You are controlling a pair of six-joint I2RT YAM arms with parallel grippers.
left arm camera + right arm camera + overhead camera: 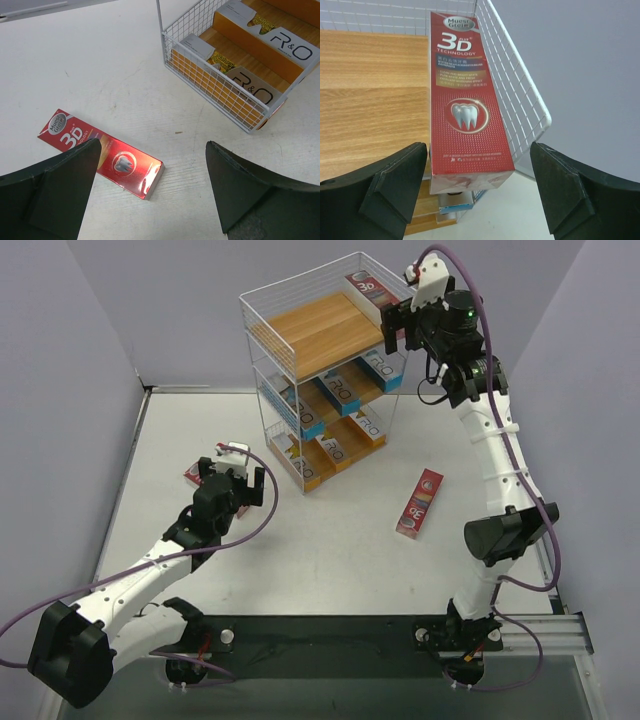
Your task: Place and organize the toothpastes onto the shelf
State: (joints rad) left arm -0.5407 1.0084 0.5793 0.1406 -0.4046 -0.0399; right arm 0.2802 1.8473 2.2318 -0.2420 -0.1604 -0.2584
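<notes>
1. Top view: the shelf (262,390) stands toward 12 o'clock on the white table (300,560). Its top board (315,335) carries the top-tier red carton (368,290), lying along the 3 o'clock side. Teal cartons (340,392) lie on the middle tier and orange cartons (330,452) on the bottom one. The right gripper (393,328) hangs just beside that top carton's near end; its jaws cannot be read from here. A loose red carton (420,502) lies flat on the table at 4 o'clock from the shelf, well apart from both grippers. The left gripper (232,478) hovers at 8 o'clock from the shelf, over the left red carton (190,476), which is mostly hidden
2. Left wrist view: the left gripper (152,147) has its jaws spread wide, grasping nothing. The left red carton (125,162), marked "3D", lies flat on the table, running from 10 to 4 o'clock. Its middle passes behind the 9 o'clock finger (55,195). At 1 o'clock, two orange cartons (225,87) sit inside the shelf's (190,25) bottom tier
3. Right wrist view: the right gripper (479,147) is released, jaws far apart. The top-tier red carton (467,100) lies face up on the top board (370,100), running 12 to 6 o'clock, its 3 o'clock edge against the wire wall (520,100). The 9 o'clock finger (385,190) ends just beside the carton; whether it touches, I cannot tell
</notes>
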